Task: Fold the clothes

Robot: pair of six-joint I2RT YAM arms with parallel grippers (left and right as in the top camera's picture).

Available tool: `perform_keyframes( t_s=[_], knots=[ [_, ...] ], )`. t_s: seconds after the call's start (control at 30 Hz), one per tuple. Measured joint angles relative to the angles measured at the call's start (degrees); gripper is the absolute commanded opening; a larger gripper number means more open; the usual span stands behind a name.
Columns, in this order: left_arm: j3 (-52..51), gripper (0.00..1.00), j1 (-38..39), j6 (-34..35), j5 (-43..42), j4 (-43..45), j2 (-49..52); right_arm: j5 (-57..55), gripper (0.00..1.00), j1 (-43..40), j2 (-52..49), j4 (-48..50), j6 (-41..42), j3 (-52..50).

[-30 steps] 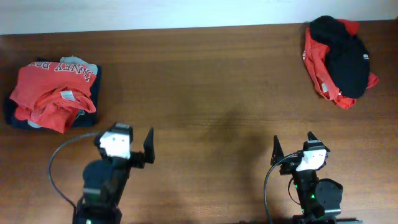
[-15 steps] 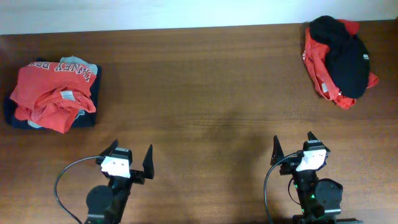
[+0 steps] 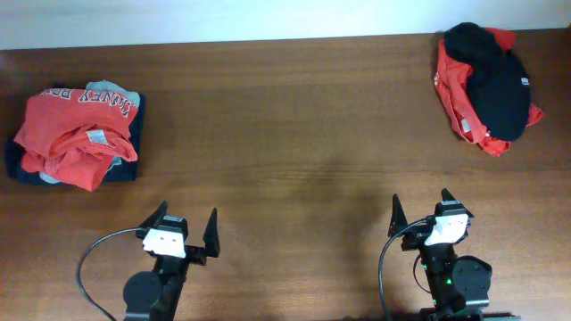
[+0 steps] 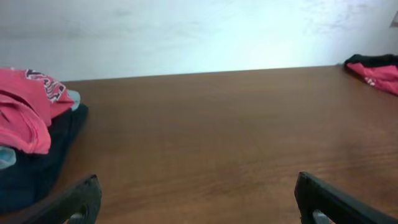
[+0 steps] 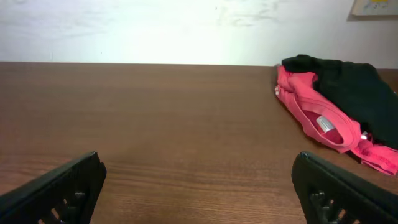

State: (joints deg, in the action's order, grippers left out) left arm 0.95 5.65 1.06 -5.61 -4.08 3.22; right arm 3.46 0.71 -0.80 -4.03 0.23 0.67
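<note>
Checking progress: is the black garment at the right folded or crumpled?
Crumpled: the black garment lies in an uneven heap on a rumpled red garment, with no straight fold edges.

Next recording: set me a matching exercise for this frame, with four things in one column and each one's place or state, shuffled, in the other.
Things:
1 lettered orange-red T-shirt
2 navy garment
3 black garment
4 left gripper

Place or state:
A open, holding nothing
B lying on a red garment, far right
C at the bottom, far left
D on top, far left

Pairs: 1-D, 2-C, 3-B, 4-A
</note>
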Motion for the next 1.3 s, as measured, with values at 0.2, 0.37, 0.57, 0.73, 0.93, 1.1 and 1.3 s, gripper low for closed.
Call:
perform_keyframes(
  t_s=[0.2, 0.37, 0.57, 0.73, 0.93, 1.1, 1.3],
  knots=[
    [0.00, 0.99, 0.00, 0.00, 0.00, 0.15, -2.38, -0.02, 0.99, 0.00, 0.00, 0.00, 0.00, 0.00],
    [0.00, 0.99, 0.00, -0.02, 0.00, 0.13, -2.38, -0.02, 0.99, 0.00, 0.00, 0.00, 0.02, 0.00],
    [0.00, 0.99, 0.00, 0.00, 0.00, 0.11, -2.38, -0.02, 0.99, 0.00, 0.00, 0.00, 0.02, 0.00],
    [0.00, 0.99, 0.00, 0.00, 0.00, 0.09, -2.38, 0.00, 0.99, 0.00, 0.00, 0.00, 0.02, 0.00],
    [0.00, 0.99, 0.00, 0.00, 0.00, 0.09, -2.38, -0.02, 0.99, 0.00, 0.00, 0.00, 0.02, 0.00],
    [0.00, 0.99, 0.00, -0.02, 0.00, 0.09, -2.38, -0.02, 0.99, 0.00, 0.00, 0.00, 0.02, 0.00],
    [0.00, 0.99, 0.00, 0.00, 0.00, 0.09, -2.38, -0.02, 0.99, 0.00, 0.00, 0.00, -0.02, 0.00]
  ],
)
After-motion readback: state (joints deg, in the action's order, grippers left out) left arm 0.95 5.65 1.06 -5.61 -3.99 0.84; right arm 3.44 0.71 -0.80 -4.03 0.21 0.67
